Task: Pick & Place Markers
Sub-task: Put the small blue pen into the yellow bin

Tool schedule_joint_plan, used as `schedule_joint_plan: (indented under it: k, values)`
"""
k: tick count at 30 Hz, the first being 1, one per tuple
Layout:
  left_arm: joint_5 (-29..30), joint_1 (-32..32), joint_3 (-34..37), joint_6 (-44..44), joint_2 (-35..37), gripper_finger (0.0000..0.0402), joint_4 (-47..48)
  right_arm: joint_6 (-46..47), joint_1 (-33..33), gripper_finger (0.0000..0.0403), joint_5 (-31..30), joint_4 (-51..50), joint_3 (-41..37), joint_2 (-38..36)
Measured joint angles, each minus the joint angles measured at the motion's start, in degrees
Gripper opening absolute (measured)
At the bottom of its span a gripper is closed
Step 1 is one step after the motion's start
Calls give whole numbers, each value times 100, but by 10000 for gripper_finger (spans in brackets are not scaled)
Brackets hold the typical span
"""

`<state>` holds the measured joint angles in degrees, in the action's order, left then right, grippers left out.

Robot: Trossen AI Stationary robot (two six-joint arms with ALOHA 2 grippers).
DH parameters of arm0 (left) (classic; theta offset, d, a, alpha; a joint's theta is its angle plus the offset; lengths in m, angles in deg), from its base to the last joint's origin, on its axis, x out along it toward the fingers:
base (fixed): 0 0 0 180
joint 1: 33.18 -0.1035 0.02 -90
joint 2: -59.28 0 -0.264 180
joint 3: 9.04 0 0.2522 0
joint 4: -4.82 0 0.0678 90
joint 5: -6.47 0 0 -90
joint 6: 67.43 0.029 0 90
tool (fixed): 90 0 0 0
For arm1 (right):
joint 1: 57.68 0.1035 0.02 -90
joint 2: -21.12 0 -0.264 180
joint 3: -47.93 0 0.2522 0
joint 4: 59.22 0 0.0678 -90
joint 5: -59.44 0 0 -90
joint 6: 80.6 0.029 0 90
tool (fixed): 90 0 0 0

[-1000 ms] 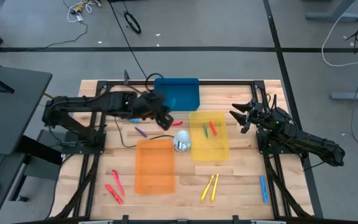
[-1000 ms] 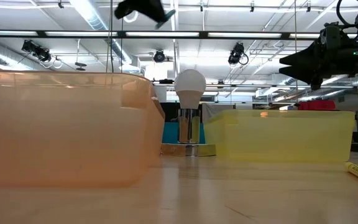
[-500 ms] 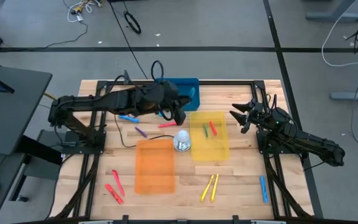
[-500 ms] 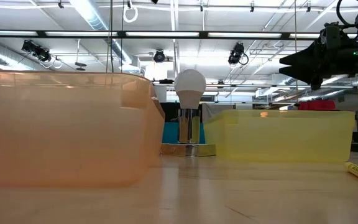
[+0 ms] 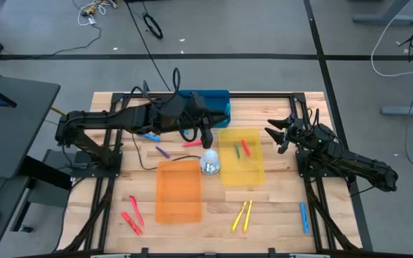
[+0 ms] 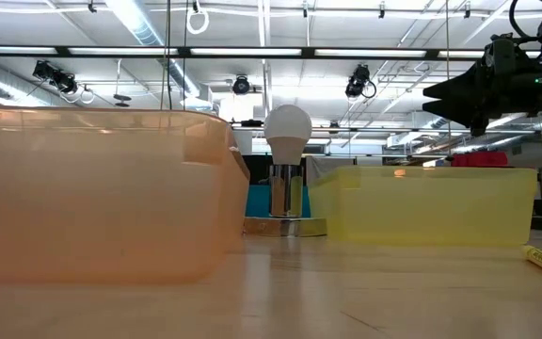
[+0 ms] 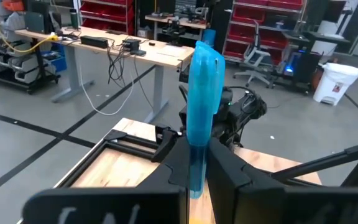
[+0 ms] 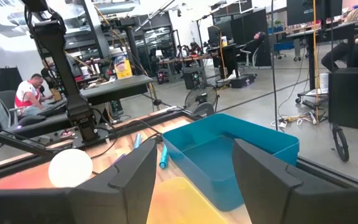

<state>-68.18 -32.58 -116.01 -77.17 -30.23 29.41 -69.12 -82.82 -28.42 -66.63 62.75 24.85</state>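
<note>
A: Swinging over – left gripper [image 5: 208, 136] moved from frame centre-left twd the blue tray [image 5: 217, 115] at upper centre; clamped on a light blue marker [image 7: 202, 106], upright btwn its fingers.

B: So drop is next, prob. Right gripper [image 5: 274, 135]?

A: Parked centre-right, fingers apart, empty. Red/green markers [image 5: 242, 149] sit in yellow tray [image 5: 257, 172].

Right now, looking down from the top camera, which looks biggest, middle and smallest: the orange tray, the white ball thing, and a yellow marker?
1. Orange tray: biggest by far.
2. White ball thing: middle, a small round blob between the trays.
3. Yellow marker: smallest, only a thin stick, though about as long as the ball is wide.
</note>
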Motion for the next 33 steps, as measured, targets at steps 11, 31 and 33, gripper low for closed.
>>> schedule_joint_plan:
  k: [11, 31, 33]
  values:
    - [-197, 0, 0, 11, 0, 30, 1, 0, 1, 210, -1, 0, 0, 0]
    - [-321, 1, 0, 114, 0, 30, -32, 172, -1, 210, 389, 351, 0, 1]
    - [-321, 0, 0, 111, 0, 30, -32, -41, -1, 210, 671, 666, 0, 1]
